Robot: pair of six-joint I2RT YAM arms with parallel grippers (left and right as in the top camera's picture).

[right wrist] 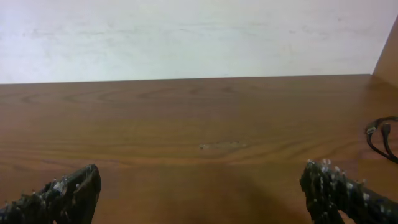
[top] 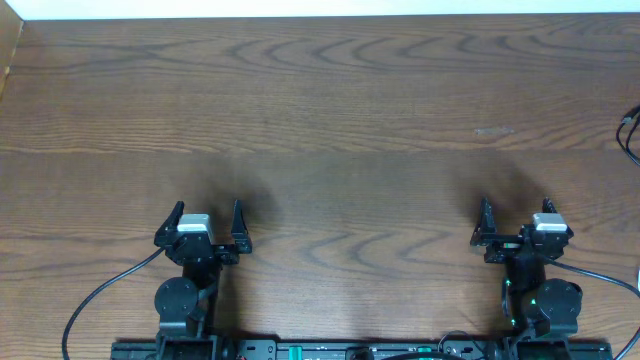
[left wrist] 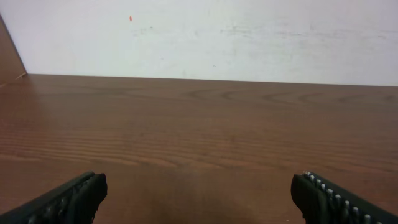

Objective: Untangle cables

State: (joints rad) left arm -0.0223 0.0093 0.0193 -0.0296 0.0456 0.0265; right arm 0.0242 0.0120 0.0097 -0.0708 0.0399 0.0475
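On woodgrain table [top: 320, 120], far right: thin looped black cord [right wrist: 370, 130].

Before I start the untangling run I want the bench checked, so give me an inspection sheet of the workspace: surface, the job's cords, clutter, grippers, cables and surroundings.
Surface: brown wooden table, with a faint pale scuff right of centre.
Job's things: one thin black cord, probably the job's, looped at the table's right edge and partly out of frame; no white one seen.
Clutter: nothing seen.
Grippers: left gripper and right gripper at the near edge, jaws wide open, holding nothing.
Cables: thicker black arm wires trail from both grippers' wrists.
Surroundings: white wall behind the table; wooden side panel at the right.
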